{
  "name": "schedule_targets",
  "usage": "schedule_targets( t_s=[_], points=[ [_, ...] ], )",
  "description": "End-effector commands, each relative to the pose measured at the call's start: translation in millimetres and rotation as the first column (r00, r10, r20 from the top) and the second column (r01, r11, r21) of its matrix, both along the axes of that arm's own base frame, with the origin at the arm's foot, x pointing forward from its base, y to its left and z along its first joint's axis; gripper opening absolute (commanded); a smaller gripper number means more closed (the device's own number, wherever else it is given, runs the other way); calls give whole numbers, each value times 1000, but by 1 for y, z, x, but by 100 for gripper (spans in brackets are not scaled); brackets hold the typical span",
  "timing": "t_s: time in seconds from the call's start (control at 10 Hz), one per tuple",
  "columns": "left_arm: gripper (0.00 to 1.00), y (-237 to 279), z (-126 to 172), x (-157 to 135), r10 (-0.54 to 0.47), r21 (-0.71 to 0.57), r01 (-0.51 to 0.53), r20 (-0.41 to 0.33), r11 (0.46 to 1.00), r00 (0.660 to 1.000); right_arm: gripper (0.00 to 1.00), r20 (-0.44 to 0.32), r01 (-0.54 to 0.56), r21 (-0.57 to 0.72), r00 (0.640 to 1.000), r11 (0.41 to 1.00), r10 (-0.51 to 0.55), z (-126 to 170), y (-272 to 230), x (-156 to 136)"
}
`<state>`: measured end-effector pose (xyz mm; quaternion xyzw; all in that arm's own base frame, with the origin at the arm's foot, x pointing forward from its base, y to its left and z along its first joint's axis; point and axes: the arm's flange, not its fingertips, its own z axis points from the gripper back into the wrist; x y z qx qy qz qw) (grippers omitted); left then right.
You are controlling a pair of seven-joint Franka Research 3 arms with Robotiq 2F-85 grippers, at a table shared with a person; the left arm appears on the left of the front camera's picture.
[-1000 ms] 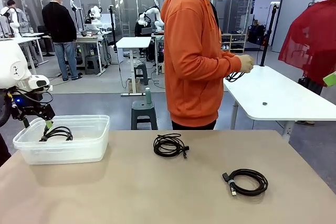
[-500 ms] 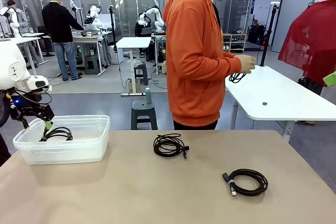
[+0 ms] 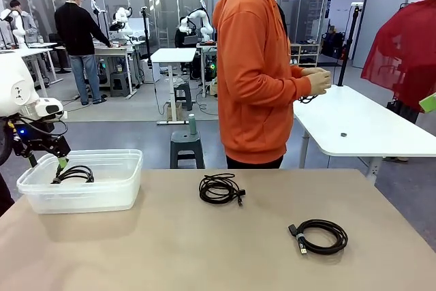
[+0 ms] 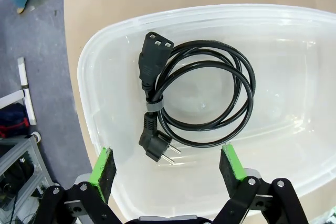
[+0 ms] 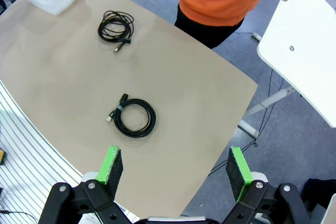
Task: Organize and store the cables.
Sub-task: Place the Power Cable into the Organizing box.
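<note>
Tan table (image 3: 170, 250); binned cable (image 4: 151, 59), plug seemingly toward left end effector (image 4: 167, 151), wide; right end effector (image 5: 174, 153) wide.

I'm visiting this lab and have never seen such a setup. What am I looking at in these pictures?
This is a robot with two arms, each ending in a two-finger gripper with green pads. The wide picture comes from a fixed camera looking across the table at a person in an orange hoodie, who handles a black cord at another table. The other two come from cameras on the wrists. The left gripper hangs open over a clear bin holding one coiled cable. The right gripper, open and empty, looks down from high above the table, where two more lie: a mid-table coil and a right-hand coil.
</note>
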<state>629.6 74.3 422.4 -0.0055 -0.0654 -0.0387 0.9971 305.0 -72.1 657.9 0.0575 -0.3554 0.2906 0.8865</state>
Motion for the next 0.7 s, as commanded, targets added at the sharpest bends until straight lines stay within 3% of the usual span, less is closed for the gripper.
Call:
schedule_targets(
  t_s=[0.0,0.5,0.6],
  points=[
    [100,0,1,4,3,-1,-3,-4,1000,1000,100,-2,2,3,1000,1000,-2,1,-1,1],
    [100,0,0,0,0,0,0,0,1000,1000,100,-2,2,3,1000,1000,-2,1,-1,1],
    [100,-3,8,-9,-120,11,119,40,993,992,100,-2,2,3,1000,1000,-2,1,-1,1]
  ],
)
